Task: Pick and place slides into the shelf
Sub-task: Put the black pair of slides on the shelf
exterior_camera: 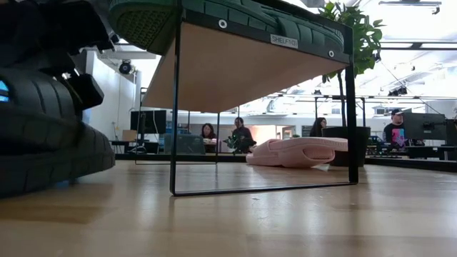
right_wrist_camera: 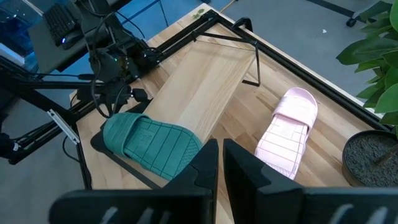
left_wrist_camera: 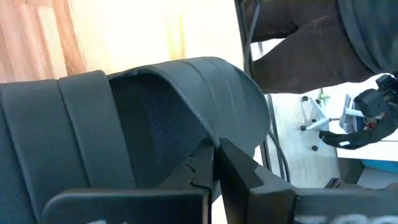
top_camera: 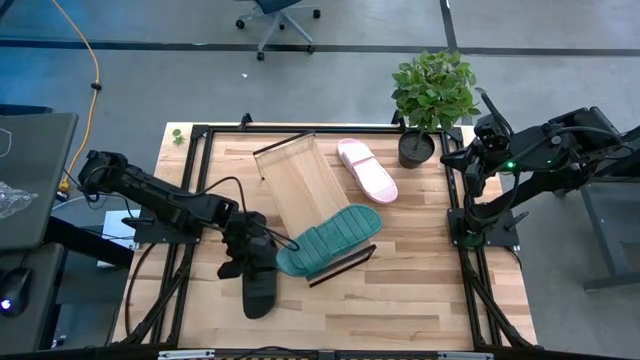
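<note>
The left gripper (top_camera: 252,262) is clamping the strap of the black slide (top_camera: 259,288), which is lifted slightly off the table (top_camera: 420,290) just beside the green slide (top_camera: 330,238) overhanging the near end of the shelf (top_camera: 300,185). The left arm is reaching low across the table, while the right gripper (right_wrist_camera: 219,163) is waiting closed and empty above the right edge near the potted plant (top_camera: 430,100). The low view is showing the shelf's underside, and the pink slide (exterior_camera: 296,152) is resting on the table beyond it.

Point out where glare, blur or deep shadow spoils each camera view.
Left wrist view: table behind the black slide is washed out by glare. Low view: black slide looms dark and soft up close; ceiling lights blow out. High view: evenly lit. Right wrist view: clear, pink slide sharp.
</note>
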`<state>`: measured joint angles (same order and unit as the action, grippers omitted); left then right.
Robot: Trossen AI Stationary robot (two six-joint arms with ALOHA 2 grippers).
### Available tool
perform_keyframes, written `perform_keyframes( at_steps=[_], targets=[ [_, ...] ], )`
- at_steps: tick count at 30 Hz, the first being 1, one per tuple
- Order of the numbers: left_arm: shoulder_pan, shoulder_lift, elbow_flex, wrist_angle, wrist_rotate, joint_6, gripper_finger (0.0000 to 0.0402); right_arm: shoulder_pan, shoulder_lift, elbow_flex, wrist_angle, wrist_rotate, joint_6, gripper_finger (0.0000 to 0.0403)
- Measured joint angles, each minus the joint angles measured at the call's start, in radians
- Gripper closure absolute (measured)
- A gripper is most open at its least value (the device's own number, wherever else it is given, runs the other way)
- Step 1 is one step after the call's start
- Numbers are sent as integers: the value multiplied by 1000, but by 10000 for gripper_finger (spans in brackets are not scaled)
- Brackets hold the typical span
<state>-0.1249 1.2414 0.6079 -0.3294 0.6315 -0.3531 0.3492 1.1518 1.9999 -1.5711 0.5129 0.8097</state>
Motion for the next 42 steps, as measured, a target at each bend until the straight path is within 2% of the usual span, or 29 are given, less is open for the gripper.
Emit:
perform_keyframes(
  at_steps=[12, 23, 34, 42],
  targets=[
    [0, -132, 0, -114, -42, -41, 400, 0, 0, 0, 0, 0, -7, 387],
    [0, -320, 0, -149, -107, -149, 400, 0, 0, 0, 0, -9, -7, 387],
    [0, -506, 0, -205, -128, -238, 401, 0, 0, 0, 0, -16, -7, 387],
    [0, -591, 1, -272, -137, -276, 401, 0, 0, 0, 0, -15, -4, 387]
  ],
)
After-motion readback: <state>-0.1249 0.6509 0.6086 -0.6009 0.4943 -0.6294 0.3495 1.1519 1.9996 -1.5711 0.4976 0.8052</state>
